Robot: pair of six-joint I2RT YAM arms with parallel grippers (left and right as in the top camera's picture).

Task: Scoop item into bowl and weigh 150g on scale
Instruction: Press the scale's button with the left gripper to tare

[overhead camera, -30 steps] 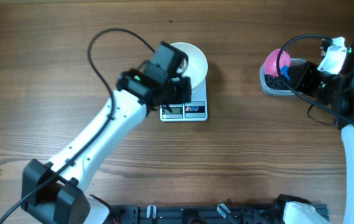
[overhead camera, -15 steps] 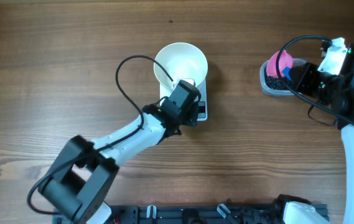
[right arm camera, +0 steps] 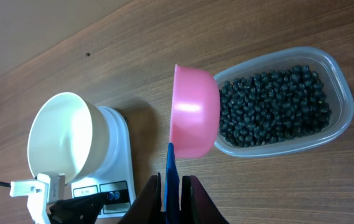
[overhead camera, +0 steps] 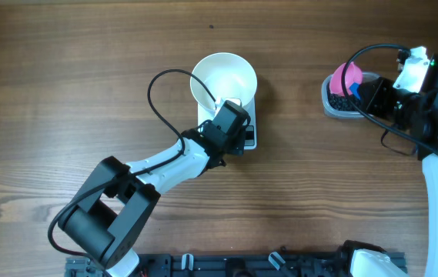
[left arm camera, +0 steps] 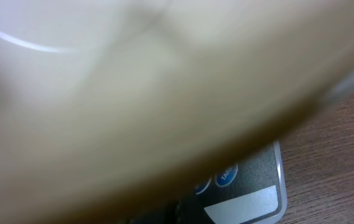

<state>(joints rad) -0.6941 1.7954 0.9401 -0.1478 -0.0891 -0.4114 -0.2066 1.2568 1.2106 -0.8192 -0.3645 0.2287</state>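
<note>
With the empty bowl sitting on the scale and the left gripper hovering shut, holding nothing, at its buttons, the right gripper is clamping the pink scoop at the edge of the tub of beans, so all scooping and weighing are waiting.

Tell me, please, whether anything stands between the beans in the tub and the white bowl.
Yes: the pink scoop, held by the right gripper, is between the beans and the bowl. The left gripper sits at the scale's button edge, off that path.

Matt black beans, clear plastic tub, wood-grain table.
</note>
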